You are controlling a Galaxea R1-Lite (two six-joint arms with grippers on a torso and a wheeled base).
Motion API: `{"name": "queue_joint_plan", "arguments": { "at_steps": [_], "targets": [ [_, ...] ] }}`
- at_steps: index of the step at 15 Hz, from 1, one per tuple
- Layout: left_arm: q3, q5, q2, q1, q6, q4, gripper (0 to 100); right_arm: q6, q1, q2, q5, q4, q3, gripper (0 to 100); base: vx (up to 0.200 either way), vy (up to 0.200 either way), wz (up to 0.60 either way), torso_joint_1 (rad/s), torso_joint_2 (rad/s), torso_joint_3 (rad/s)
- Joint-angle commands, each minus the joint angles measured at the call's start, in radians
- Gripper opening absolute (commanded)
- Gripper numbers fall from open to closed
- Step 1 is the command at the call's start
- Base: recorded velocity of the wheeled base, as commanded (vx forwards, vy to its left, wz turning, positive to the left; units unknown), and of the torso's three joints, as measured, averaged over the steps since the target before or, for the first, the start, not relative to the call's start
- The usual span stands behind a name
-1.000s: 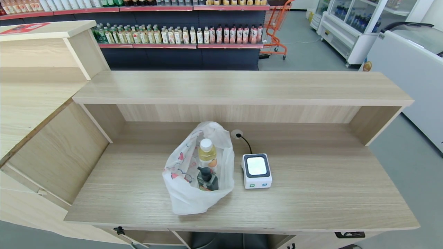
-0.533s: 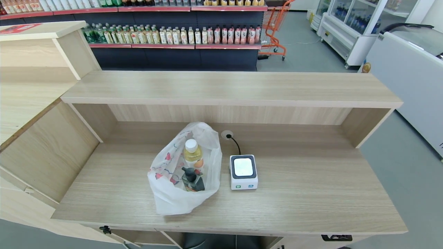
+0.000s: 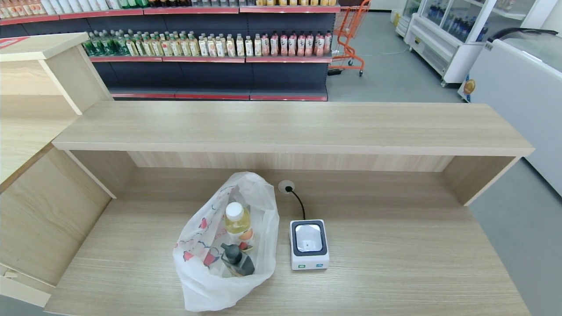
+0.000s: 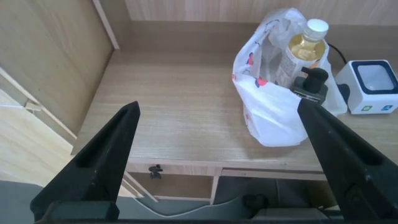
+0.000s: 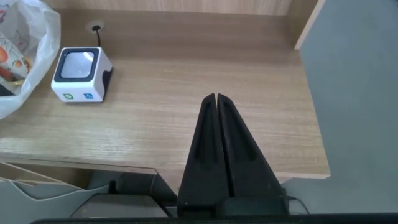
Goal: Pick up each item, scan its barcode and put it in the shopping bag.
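thin white printed plastic shopping bag [image 3: 206, 287], loaded, near light wooden counter's [image 3: 395, 263] front edge: likely soft, saggy, lift by rim; left gripper [image 4: 217, 109] jaws spread, right gripper [image 5: 216, 99] jaws pressed together.

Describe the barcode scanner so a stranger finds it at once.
On the wooden counter stands a white shopping bag. To its right sits the barcode scanner: a small white box, set apart by its dark-framed glass top and black cable.

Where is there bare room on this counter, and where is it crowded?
Widest bare patch: counter between scanner and right side panel. Smaller one: between shopping bag and left side panel. Crowded: the narrow gap between bag and scanner, with the cable behind.
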Motion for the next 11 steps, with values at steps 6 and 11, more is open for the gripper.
{"name": "queue_joint_plan", "arguments": {
  "at_steps": [6,11],
  "targets": [
    [0.0,0.0,0.0,0.002,0.0,-0.001,100,0.001,0.001,0.003,0.0,0.0,0.0,0,0.0,0.0,0.0,0.0,0.0,0.0],
    [0.0,0.0,0.0,0.001,0.0,-0.001,100,-0.012,0.001,0.003,0.0,0.0,0.0,0,0.0,0.0,0.0,0.0,0.0,0.0]
  ]
}}
